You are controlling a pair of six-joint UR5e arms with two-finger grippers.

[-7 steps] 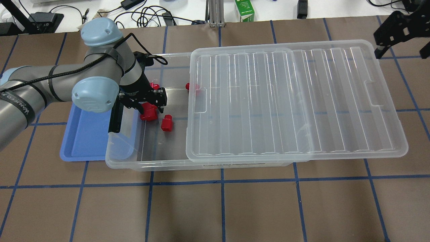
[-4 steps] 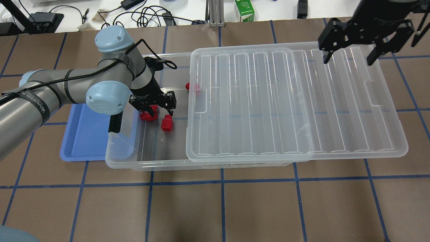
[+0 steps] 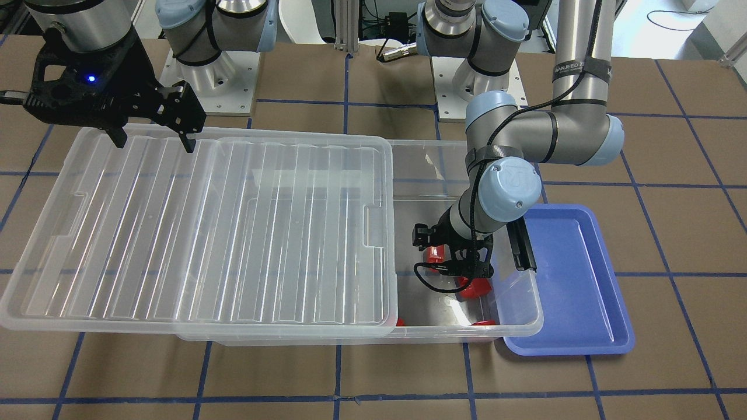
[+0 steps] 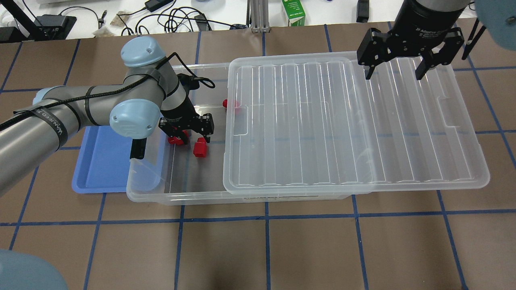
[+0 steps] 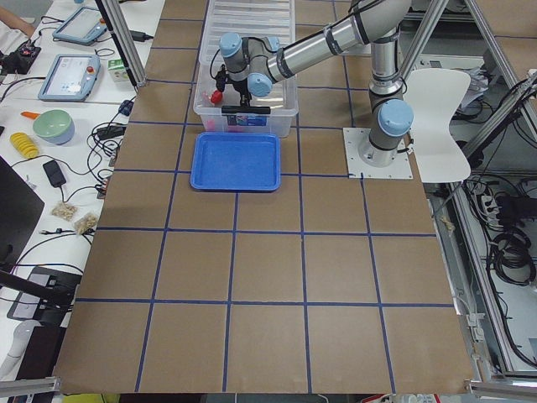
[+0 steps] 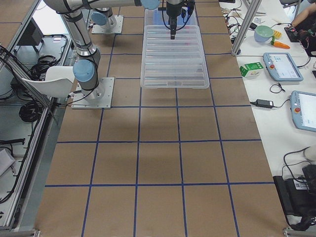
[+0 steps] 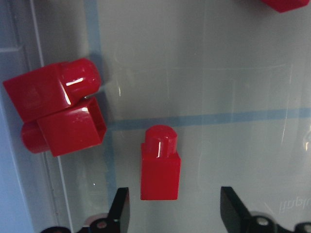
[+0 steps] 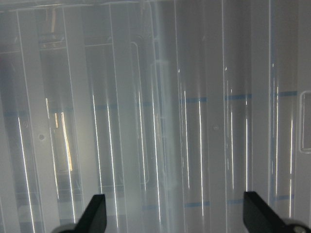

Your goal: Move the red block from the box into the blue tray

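Observation:
The small red block (image 7: 160, 165) lies on the floor of the clear box (image 4: 177, 199), stub pointing away from the gripper. It also shows in the overhead view (image 4: 200, 148). My left gripper (image 7: 175, 216) is open and hangs just above it inside the box's uncovered end, a finger on each side in the wrist view; from overhead the left gripper (image 4: 192, 137) sits just behind the block. The blue tray (image 4: 100, 161) lies against the box's left short side and is empty. My right gripper (image 4: 394, 74) is open and empty over the far right of the lid (image 4: 342, 121).
Two chunkier red blocks (image 7: 58, 111) lie together left of the small one, near the box wall. Another red block (image 4: 230, 104) sits at the lid's edge. The ribbed lid is slid right and covers most of the box. A black clip (image 4: 137, 147) stands on the box's left side.
My left gripper has moved down and slightly right, toward the small red block. My right gripper has moved left over the lid.

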